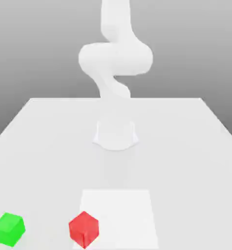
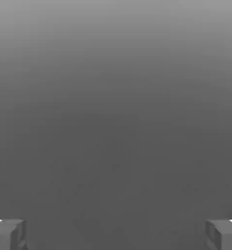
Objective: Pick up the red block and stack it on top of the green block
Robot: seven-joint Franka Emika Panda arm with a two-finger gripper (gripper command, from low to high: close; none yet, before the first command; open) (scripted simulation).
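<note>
The red block (image 1: 83,229) rests on the white table (image 1: 186,146) near its front edge, a little toward the exterior view's left of centre. The green block (image 1: 8,228) sits on the table further to the exterior view's left, about a block and a half's gap away from the red one. In the hand view my gripper (image 2: 116,235) is open, with one grey fingertip (image 2: 8,234) at each side, wide apart and nothing between them. Beyond the fingertips there is plain grey background.
The white arm (image 1: 115,58) rises from its round base (image 1: 116,134) at the table's middle and bends upward past the picture's top. A paler square patch (image 1: 120,210) marks the tabletop just beside the red block, toward the exterior view's right.
</note>
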